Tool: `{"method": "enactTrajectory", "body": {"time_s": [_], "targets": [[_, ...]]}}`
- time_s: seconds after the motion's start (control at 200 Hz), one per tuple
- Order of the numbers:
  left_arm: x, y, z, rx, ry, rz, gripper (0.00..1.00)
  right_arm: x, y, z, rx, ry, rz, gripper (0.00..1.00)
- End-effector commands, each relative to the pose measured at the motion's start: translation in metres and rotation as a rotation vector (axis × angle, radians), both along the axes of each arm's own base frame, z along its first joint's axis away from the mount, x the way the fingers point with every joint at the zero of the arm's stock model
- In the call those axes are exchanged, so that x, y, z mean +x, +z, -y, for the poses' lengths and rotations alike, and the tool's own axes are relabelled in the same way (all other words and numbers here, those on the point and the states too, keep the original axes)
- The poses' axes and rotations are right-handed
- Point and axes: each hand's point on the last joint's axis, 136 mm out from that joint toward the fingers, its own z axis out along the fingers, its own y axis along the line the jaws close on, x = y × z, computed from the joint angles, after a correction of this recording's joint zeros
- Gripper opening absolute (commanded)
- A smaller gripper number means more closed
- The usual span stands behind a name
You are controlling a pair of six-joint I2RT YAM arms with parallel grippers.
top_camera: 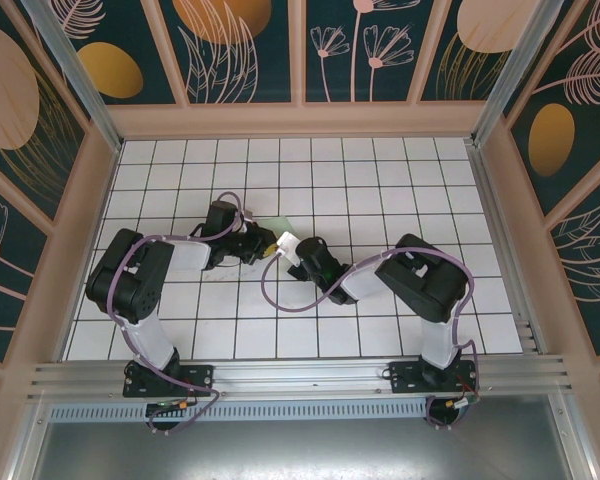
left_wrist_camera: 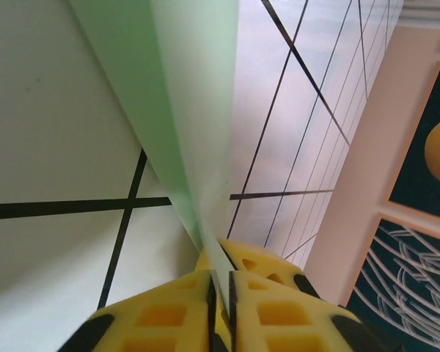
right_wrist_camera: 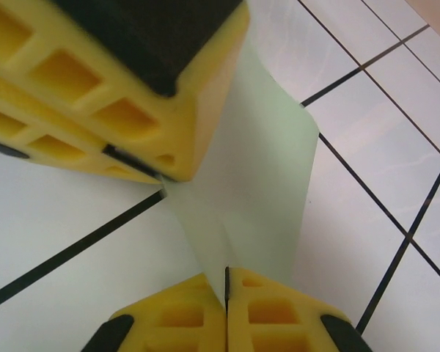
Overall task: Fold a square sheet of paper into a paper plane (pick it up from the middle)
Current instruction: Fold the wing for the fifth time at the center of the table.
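Note:
The mint-green sheet of paper (top_camera: 276,221) is bent along a crease and held up off the tiles between both grippers at mid-table. In the left wrist view the paper (left_wrist_camera: 183,110) rises as a folded strip from my left gripper (left_wrist_camera: 220,286), whose yellow pads are slightly open around its lower end. In the right wrist view my right gripper (right_wrist_camera: 226,284) is shut on the paper (right_wrist_camera: 264,191), and the left gripper's fingers (right_wrist_camera: 132,88) are opening around the same piece just above. From the top, the left gripper (top_camera: 264,243) and right gripper (top_camera: 286,246) nearly touch.
White grid tiles (top_camera: 380,180) cover the table, with beige-framed dark floral walls (top_camera: 300,120) on three sides. A metal rail (top_camera: 300,375) runs along the near edge by the arm bases. Purple cables (top_camera: 280,290) loop beside both arms.

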Motion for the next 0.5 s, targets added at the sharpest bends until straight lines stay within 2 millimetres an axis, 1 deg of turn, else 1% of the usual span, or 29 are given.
{"method": "enactTrajectory", "body": {"time_s": [0.0,0.055,0.1,0.105,0.12,0.23,0.28,0.375,0.405,0.425,0.495], "targets": [[0.014,0.026,-0.002,-0.004,0.012,0.074,0.26,-0.001,0.004,-0.007,0.037,0.012,-0.028,0.03],[0.021,0.029,-0.011,0.004,0.04,0.089,0.3,-0.002,0.006,-0.008,0.058,0.014,-0.052,0.0],[0.027,0.028,-0.018,0.017,0.065,0.096,0.33,-0.003,0.007,-0.008,0.078,0.014,-0.073,0.0],[0.028,0.035,-0.019,0.014,0.068,0.111,0.33,-0.003,0.007,-0.008,0.081,0.013,-0.076,0.0],[0.03,0.041,-0.021,0.013,0.075,0.126,0.35,-0.004,0.008,-0.009,0.089,0.014,-0.084,0.0],[0.04,0.051,-0.039,0.04,0.132,0.167,0.38,-0.004,0.013,-0.009,0.151,0.012,-0.147,0.0],[0.042,0.055,-0.046,0.052,0.152,0.184,0.41,-0.004,0.016,-0.009,0.181,0.01,-0.181,0.0],[0.04,0.053,-0.053,0.076,0.175,0.197,0.43,-0.004,0.02,-0.01,0.239,0.009,-0.251,0.0],[0.039,0.052,-0.054,0.08,0.179,0.2,0.43,-0.002,0.022,-0.009,0.254,-0.008,-0.265,0.0],[0.038,0.051,-0.055,0.079,0.181,0.201,0.43,-0.004,0.023,-0.012,0.27,0.009,-0.288,0.0],[0.033,0.048,-0.056,0.069,0.185,0.21,0.44,-0.005,0.024,-0.013,0.307,0.006,-0.343,0.0]]}}
